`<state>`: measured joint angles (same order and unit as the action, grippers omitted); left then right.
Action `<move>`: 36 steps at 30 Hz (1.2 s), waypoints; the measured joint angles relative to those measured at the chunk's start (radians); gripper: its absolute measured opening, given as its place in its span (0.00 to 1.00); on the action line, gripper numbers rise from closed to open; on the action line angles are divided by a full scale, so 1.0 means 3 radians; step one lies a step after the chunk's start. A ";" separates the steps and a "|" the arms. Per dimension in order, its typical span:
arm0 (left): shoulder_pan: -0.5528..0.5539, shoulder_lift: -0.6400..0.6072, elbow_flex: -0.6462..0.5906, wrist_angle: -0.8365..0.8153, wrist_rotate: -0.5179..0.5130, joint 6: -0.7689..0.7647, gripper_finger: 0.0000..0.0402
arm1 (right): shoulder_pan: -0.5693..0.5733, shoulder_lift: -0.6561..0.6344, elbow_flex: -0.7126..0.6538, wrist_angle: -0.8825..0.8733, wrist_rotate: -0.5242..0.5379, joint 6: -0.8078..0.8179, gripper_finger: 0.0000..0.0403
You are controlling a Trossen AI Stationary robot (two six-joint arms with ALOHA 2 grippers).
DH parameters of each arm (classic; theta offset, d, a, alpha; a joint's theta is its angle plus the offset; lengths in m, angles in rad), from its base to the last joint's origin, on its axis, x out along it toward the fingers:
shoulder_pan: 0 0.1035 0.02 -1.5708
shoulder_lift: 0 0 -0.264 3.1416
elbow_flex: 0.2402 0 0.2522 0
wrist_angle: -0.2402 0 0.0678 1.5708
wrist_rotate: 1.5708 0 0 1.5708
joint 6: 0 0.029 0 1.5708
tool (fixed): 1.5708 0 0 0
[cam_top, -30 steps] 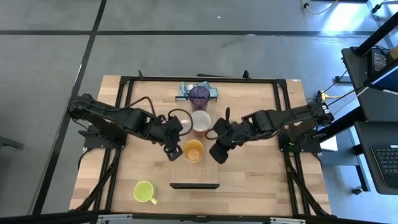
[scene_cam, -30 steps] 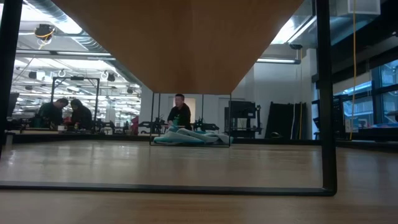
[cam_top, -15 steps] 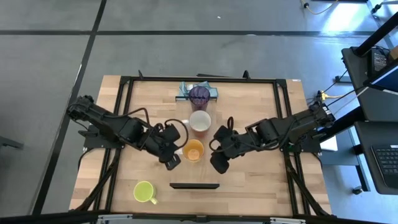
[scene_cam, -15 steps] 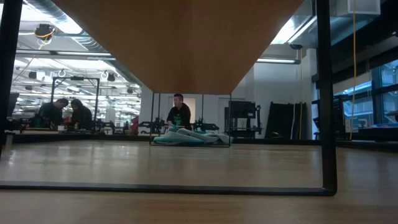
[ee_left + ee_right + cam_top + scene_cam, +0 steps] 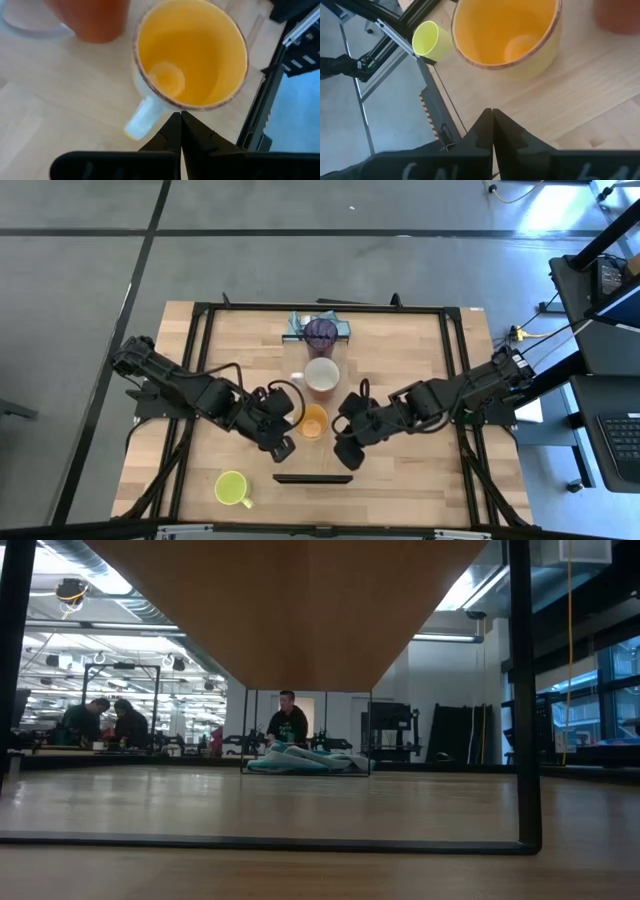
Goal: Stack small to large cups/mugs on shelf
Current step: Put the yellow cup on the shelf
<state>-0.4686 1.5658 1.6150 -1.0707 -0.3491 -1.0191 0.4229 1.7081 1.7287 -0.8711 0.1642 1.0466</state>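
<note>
Comparing against half a second back, I see both arms shifted nearer the desk's front. Left gripper (image 5: 283, 448) and right gripper (image 5: 344, 452) flank the orange mug (image 5: 312, 421), fingers pressed together, empty. Mug upright mid-desk, mouth up, handle toward left gripper. Low view hides every cup. Shelf (image 5: 313, 478) runs front to back under the mug.

A pale wooden tabletop (image 5: 410, 470) sits inside a black metal frame (image 5: 455, 350) on a grey floor (image 5: 90, 270). A crumpled teal cloth (image 5: 300, 760) lies at the tabletop's far edge. In the room beyond, one person (image 5: 289, 723) stands behind the cloth, and two more people (image 5: 105, 722) sit at a bench side by side.
</note>
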 joint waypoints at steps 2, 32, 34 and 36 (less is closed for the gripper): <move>0.0009 0.0000 0.0000 0.0032 -0.0027 0.0007 0.00 | -0.0001 0.0000 0.0000 0.0006 0.0001 -0.0002 0.01; 0.0337 0.0000 0.0000 0.0126 0.0099 0.0443 0.00 | -0.0138 0.0000 0.0000 -0.0145 0.0089 -0.0121 0.01; 0.0350 0.0000 0.0000 0.0126 0.0101 0.0449 0.01 | -0.0151 0.0000 0.0000 -0.0145 0.0089 -0.0135 0.01; 0.0369 0.0000 0.0000 0.0128 0.0102 0.0465 0.00 | -0.0157 0.0000 0.0000 -0.0146 0.0090 -0.0159 0.01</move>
<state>-0.3580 1.5658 1.6150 -1.0325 -0.3184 -0.8795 0.3758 1.7081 1.7287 -0.9150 0.1913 0.9989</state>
